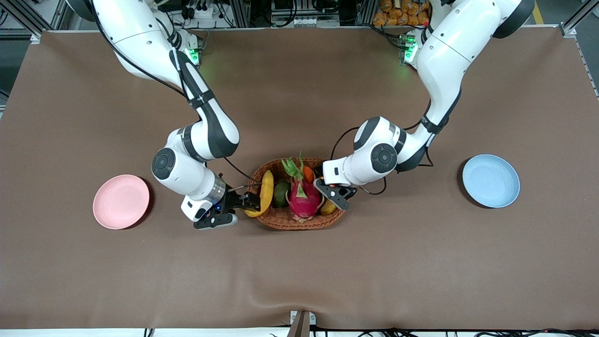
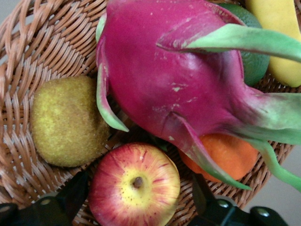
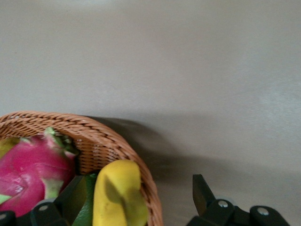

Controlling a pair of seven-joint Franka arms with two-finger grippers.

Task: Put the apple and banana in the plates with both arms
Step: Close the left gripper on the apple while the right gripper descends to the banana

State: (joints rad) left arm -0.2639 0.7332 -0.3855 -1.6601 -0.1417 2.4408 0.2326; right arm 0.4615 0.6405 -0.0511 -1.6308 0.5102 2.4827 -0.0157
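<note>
The apple (image 2: 134, 186), red with a yellow top, lies in the wicker basket (image 1: 281, 220). My left gripper (image 2: 138, 183) is open with one finger on each side of the apple; in the front view that gripper (image 1: 334, 193) covers the apple. The yellow banana (image 1: 266, 189) leans on the basket's rim at the right arm's end. My right gripper (image 1: 248, 202) is open there, and in the right wrist view the banana (image 3: 117, 197) and the rim sit between its fingers (image 3: 70, 193). The pink plate (image 1: 120, 201) and the blue plate (image 1: 491, 180) are empty.
The basket also holds a pink dragon fruit (image 1: 303, 196), a green fruit (image 1: 281, 193), a small orange fruit (image 1: 308, 174) and a brownish-green kiwi-like fruit (image 2: 68, 122) beside the apple. The pink plate lies toward the right arm's end, the blue plate toward the left arm's end.
</note>
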